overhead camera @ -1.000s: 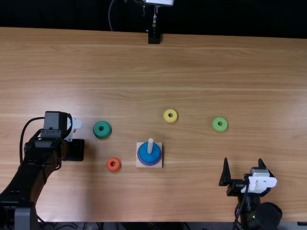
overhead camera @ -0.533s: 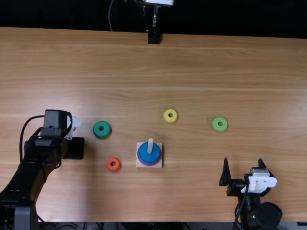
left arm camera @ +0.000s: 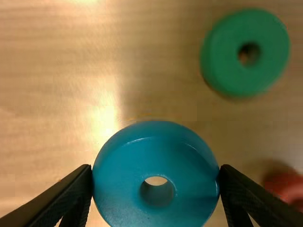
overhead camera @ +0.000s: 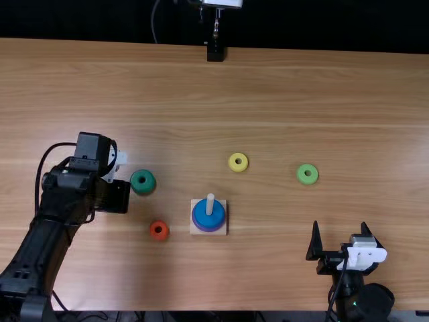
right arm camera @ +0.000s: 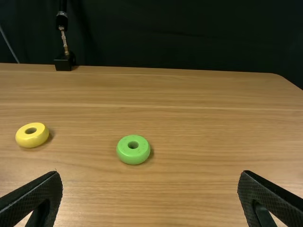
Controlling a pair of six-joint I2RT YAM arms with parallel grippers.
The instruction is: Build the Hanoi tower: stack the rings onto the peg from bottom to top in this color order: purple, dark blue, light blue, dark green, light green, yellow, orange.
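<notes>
The purple ring and blue ring are on the peg, the left gripper grasps the third ring, the right gripper gapes empty, and dark green (ten o'clock from the peg), light green (two), yellow (one) and orange (eight) remain.

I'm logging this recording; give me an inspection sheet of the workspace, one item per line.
Surface: wooden table.
Job's things: purple ring under dark blue ring on peg; dark green, orange, yellow and light green rings loose.
Clutter: nothing seen.
Left gripper: clamping light blue ring.
Right gripper: open.
Cables: black cable beside left arm.
Surroundings: dark backdrop; stand at far edge.
</notes>
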